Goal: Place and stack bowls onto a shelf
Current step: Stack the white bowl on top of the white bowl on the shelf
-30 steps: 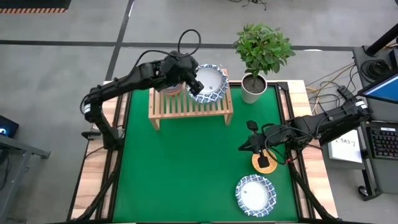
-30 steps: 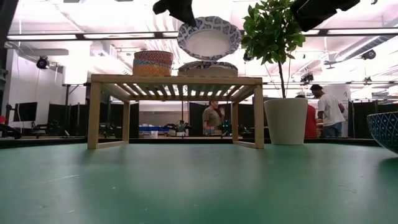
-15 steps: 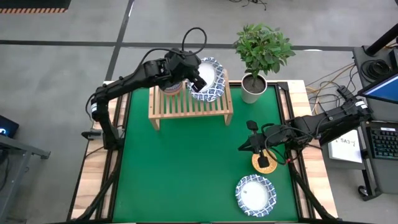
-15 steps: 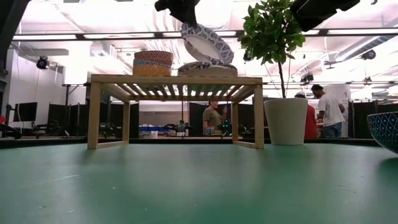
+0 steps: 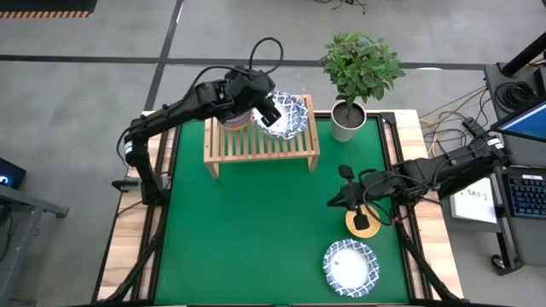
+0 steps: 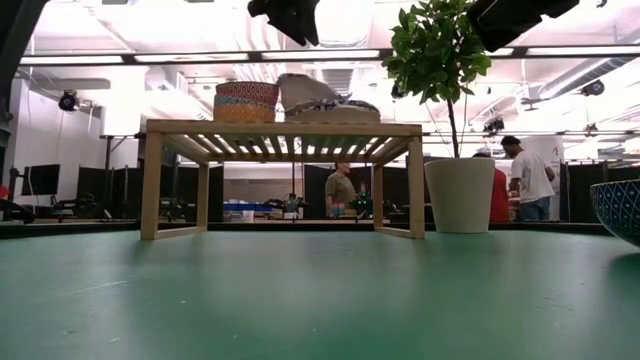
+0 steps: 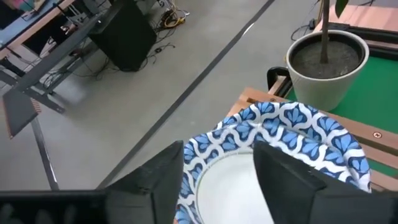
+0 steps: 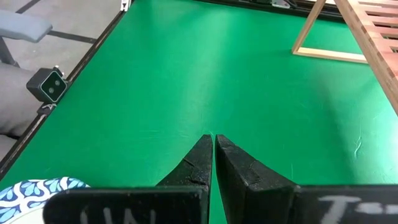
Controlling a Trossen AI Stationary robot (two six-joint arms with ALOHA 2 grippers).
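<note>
The light-wood shelf (image 5: 260,145) (image 6: 285,128) stands at the table's far side. On its right part a white bowl with a blue rim (image 5: 288,115) (image 6: 312,95) lies tilted on another such bowl (image 6: 350,108). My left gripper (image 5: 273,109) (image 6: 298,25) (image 7: 217,171) hangs open just above it, with the bowl (image 7: 273,134) showing between and beyond its fingers. A stack of small bowls (image 6: 247,102) sits on the shelf's left part. My right gripper (image 5: 341,198) (image 8: 213,155) waits shut above the table's right side, beside a yellow bowl (image 5: 363,223).
A white pot with a green plant (image 5: 348,119) (image 6: 460,195) stands right of the shelf at the far edge. Another blue-rimmed bowl (image 5: 350,266) (image 6: 618,210) sits near the table's front right corner. People stand in the room beyond the table.
My left gripper has opened and let go of the blue-rimmed bowl while staying above the shelf. The bowl, held up on edge with its inside facing the near side, has tipped over and dropped onto the bowl on the shelf, where it lies tilted.
</note>
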